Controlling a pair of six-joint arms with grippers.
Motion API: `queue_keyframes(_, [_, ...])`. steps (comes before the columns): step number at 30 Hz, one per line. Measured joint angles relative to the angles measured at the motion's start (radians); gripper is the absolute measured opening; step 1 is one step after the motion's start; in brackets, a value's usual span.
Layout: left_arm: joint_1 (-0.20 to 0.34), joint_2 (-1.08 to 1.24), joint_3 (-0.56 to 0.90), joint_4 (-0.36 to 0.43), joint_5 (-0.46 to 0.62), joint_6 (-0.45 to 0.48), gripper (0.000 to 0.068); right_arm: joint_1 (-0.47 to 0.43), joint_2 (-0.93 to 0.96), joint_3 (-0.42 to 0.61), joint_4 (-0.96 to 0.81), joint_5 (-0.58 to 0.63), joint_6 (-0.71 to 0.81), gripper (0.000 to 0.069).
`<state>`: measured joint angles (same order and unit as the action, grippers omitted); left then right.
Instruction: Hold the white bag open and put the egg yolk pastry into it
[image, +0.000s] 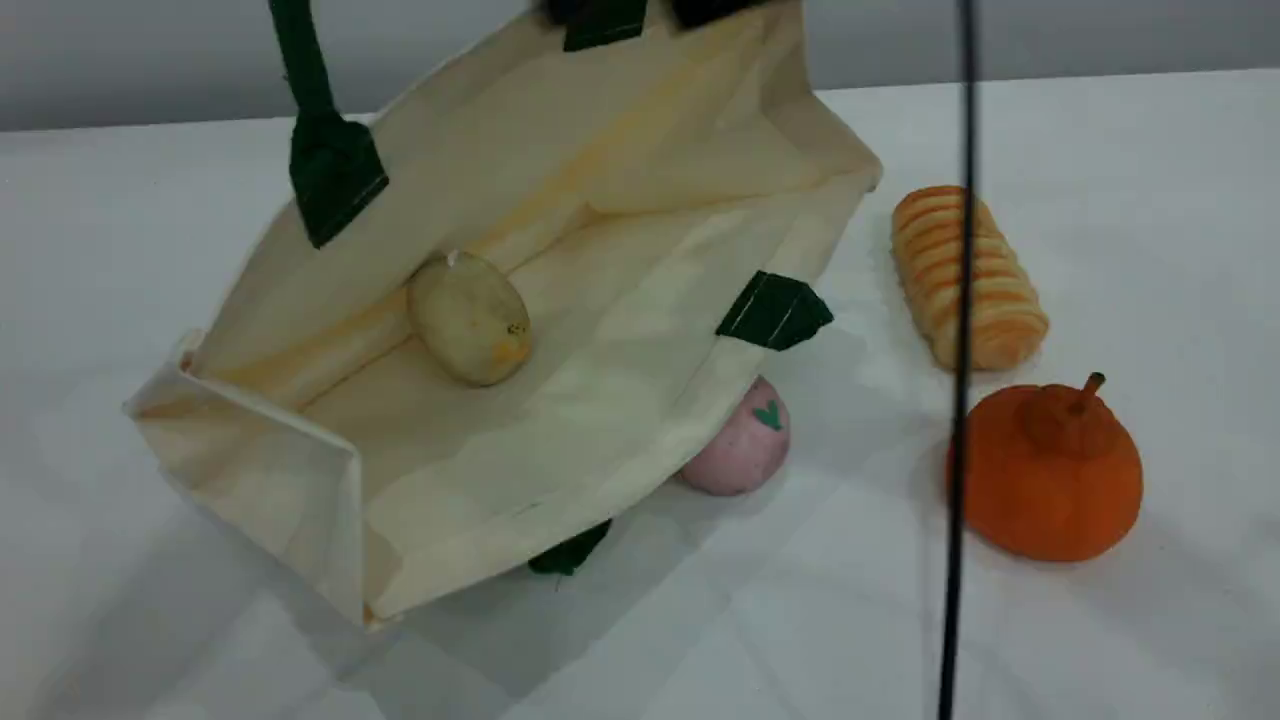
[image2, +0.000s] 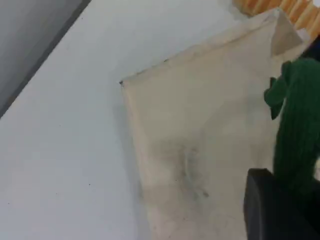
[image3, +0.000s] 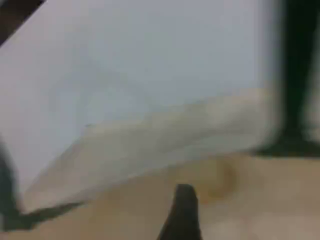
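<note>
The white bag lies tilted on the table with its mouth held wide open toward the camera. The egg yolk pastry rests inside on the bag's lower wall, with no gripper touching it. A dark green handle is pulled taut upward out of the top of the scene view. In the left wrist view the green handle runs into my left gripper's dark fingertip, which is shut on it above the bag's cloth. My right gripper's fingertip shows blurred over the bag's rim. Its other finger is hidden.
A pink ball with a green mark sits half under the bag's front edge. A ridged bread roll and an orange pumpkin stand to the right. A thin black cable hangs down in front of them.
</note>
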<state>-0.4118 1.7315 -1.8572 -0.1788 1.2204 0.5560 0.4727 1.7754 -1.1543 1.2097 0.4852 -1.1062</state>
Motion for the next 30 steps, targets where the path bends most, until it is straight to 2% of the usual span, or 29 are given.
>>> queue_keyframes(5, [0.0,0.0,0.0,-0.001,0.001,-0.02,0.0092,-0.13,-0.072,0.0,-0.163,-0.02,0.155,0.0576])
queue_keyframes(12, [0.0,0.001,0.0,-0.003,0.001,-0.02,0.0092,-0.286,-0.107,0.0,-0.201,-0.03,0.214,0.0575])
queue_keyframes(19, [0.0,0.001,0.0,-0.003,0.001,-0.019,0.0092,-0.316,-0.12,-0.001,-0.277,-0.016,0.261,0.0575])
queue_keyframes(22, [0.0,0.001,0.0,0.0,0.001,-0.019,0.0115,-0.316,-0.12,-0.001,-0.278,-0.017,0.261,0.0575])
queue_keyframes(25, [0.0,0.001,0.0,0.0,-0.001,-0.019,0.0209,-0.316,-0.12,-0.001,-0.279,-0.017,0.261,0.0575])
queue_keyframes(30, [0.0,0.001,0.0,-0.001,-0.001,-0.022,0.0475,-0.316,-0.121,-0.001,-0.279,-0.015,0.26,0.0575])
